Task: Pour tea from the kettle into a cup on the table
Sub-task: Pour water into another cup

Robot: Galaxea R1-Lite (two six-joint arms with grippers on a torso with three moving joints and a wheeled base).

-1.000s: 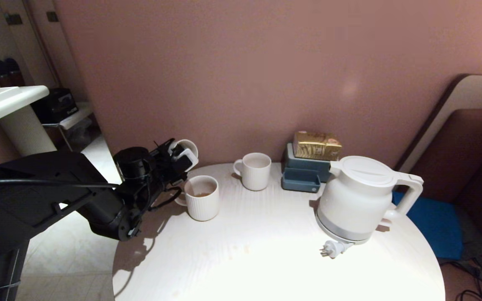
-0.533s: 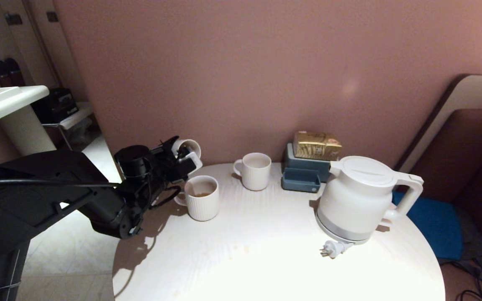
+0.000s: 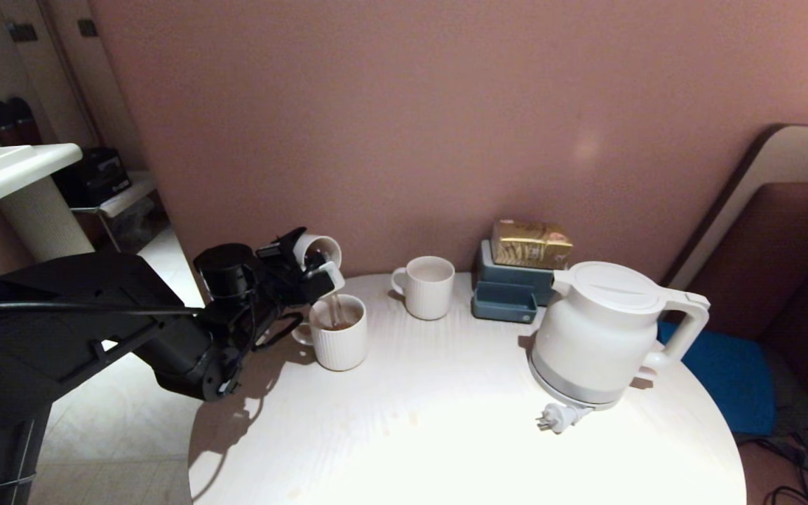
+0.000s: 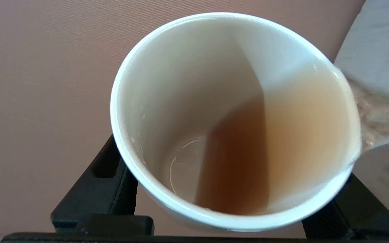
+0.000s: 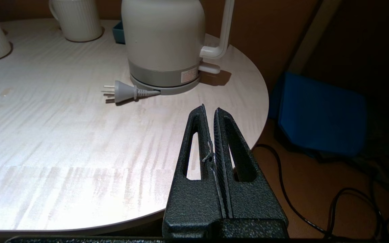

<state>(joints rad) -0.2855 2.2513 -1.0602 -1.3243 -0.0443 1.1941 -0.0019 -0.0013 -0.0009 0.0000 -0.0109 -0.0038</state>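
Round white table against pink wall, kettle at right edge. Left gripper clamps tilted cup, tea streaming into ribbed mug at left edge. Right gripper fingers together.

My left end effector is partly hidden behind the cup. Worktop near edge is cut off by the frame. Gold packet print is too small to read.

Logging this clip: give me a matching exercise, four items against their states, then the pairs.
Items:
1. cup
2. ribbed mug
3. kettle
4. right end effector

States:
A. upright on the table, unplugged
B. shut, empty, beside the table edge
C. tilted in the left end effector, spilling tea
D. standing under the stream

Pairs: 1-C, 2-D, 3-A, 4-B
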